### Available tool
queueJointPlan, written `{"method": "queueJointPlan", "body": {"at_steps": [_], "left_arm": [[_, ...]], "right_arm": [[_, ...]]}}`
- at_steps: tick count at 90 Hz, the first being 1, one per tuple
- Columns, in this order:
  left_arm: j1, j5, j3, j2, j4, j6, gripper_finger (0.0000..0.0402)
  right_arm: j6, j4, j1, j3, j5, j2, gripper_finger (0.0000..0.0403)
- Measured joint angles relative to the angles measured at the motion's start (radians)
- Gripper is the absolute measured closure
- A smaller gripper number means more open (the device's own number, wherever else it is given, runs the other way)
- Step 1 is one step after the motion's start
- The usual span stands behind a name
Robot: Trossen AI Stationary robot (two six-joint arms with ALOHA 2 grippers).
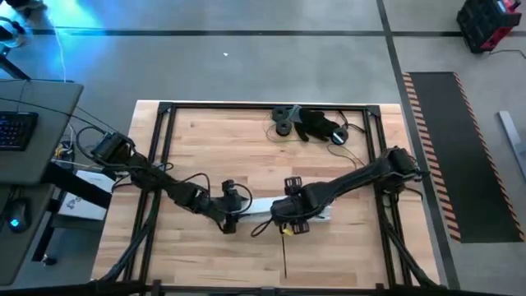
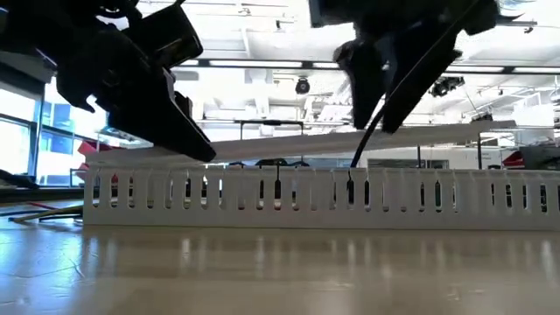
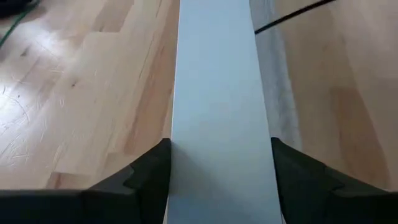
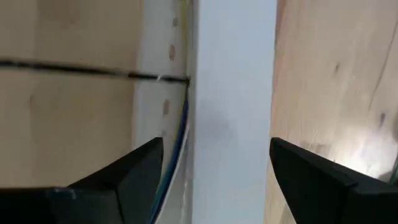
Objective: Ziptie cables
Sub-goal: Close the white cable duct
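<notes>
A long white flat strip (image 1: 261, 205) hangs just above a white slotted duct (image 2: 324, 192) in the middle of the wooden table. My left gripper (image 3: 221, 162) is shut on the strip's left part. My right gripper (image 4: 214, 146) is open and straddles the strip farther right. Thin wires (image 4: 177, 155) lie along the inside of the duct, beside the strip. A thin dark line (image 4: 93, 70) crosses the duct. I cannot tell whether it is one of the cables. My left gripper pinches the strip's two long edges (image 3: 177, 155) between its fingers, which lie across it and slant down from the table's left. The strip is lifted clear of the duct, its left end lower than its right. My right gripper has one finger (image 4: 292, 168) against the strip's long edge (image 4: 270, 124). A gap shows between the other finger and the strip.
A straight thin dark stick (image 1: 285, 259) lies toward the near edge, below my right gripper. Black parts and coiled wire (image 1: 308, 123) sit at the far side. A dark metal frame (image 1: 164, 115) runs round the table top. A desk with a keyboard (image 1: 16, 131) stands off the left.
</notes>
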Motion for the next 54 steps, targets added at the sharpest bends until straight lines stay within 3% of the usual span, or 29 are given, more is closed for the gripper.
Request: {"method": "queueJointPlan", "body": {"at_steps": [26, 41, 54], "left_arm": [[-0.058, -0.078, 0.058, 0.0, -0.046, 0.048, 0.0194], [-0.088, -0.124, 0.141, -0.001, -0.182, 0.046, 0.0194], [-0.096, -0.132, 0.173, -0.001, -0.21, 0.047, 0.0194]], "right_arm": [[0.003, -0.039, 0.055, -0.002, 0.101, -0.053, 0.0125], [0.081, -0.035, 0.114, -0.002, 0.186, -0.18, 0.0125], [0.162, 0.013, 0.154, -0.002, 0.25, -0.212, 0.0125]]}}
